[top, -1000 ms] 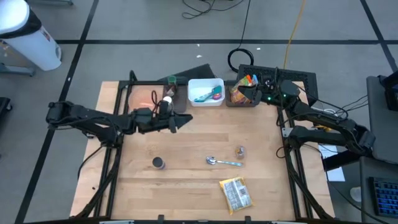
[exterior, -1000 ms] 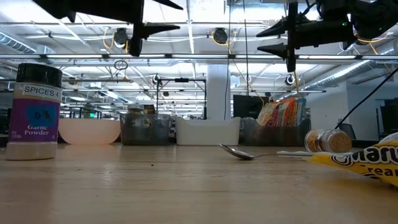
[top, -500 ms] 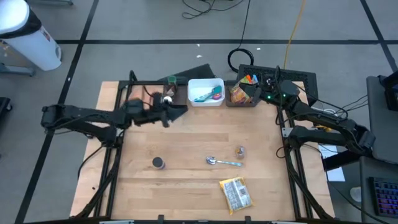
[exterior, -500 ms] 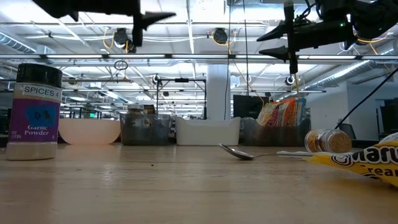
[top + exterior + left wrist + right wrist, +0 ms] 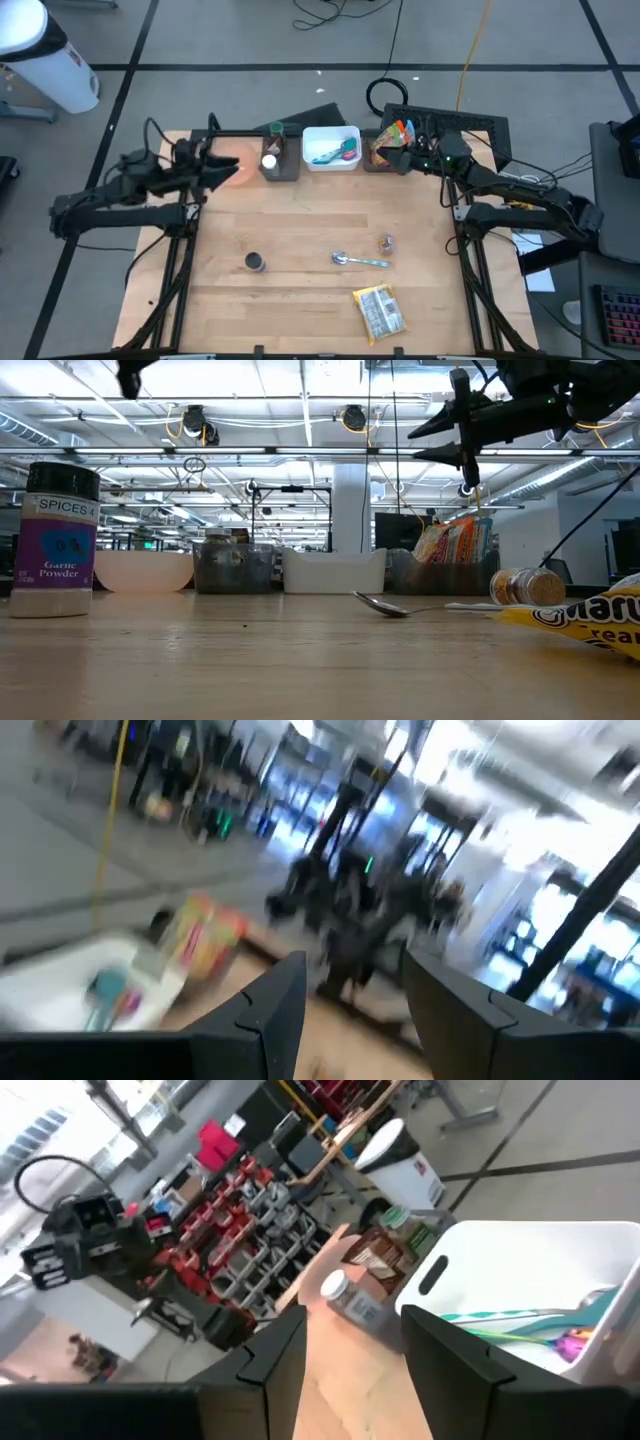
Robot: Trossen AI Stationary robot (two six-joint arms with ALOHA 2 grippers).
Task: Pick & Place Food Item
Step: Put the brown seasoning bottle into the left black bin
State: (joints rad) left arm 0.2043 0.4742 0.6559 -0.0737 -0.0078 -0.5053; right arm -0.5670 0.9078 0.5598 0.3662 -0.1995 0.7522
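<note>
A yellow snack packet (image 5: 380,310) lies flat near the table's front edge, also in the low view (image 5: 590,622). A spoon (image 5: 358,261), a small spice jar on its side (image 5: 386,242) and an upright garlic powder jar (image 5: 256,262) rest on the wood mid-table. My left gripper (image 5: 232,169) hangs open and high over the pink bowl (image 5: 222,172) at the far left, with nothing between its fingers (image 5: 280,1000). My right gripper (image 5: 398,153) hovers open by the snack bin (image 5: 385,152) at the far right, holding nothing.
Along the far edge stand a dark bin with bottles (image 5: 280,157), a white bin (image 5: 331,148) holding utensils, and the dark bin of snack bags. Metal frame rails (image 5: 180,270) run down both table sides. Bare wood lies between the bins and the loose items.
My left gripper has drawn back from the table's far middle toward the left edge, rising and rolling about its own axis. It now hangs over the pink bowl. Its fingers have stayed apart. None of the things on the table has moved.
</note>
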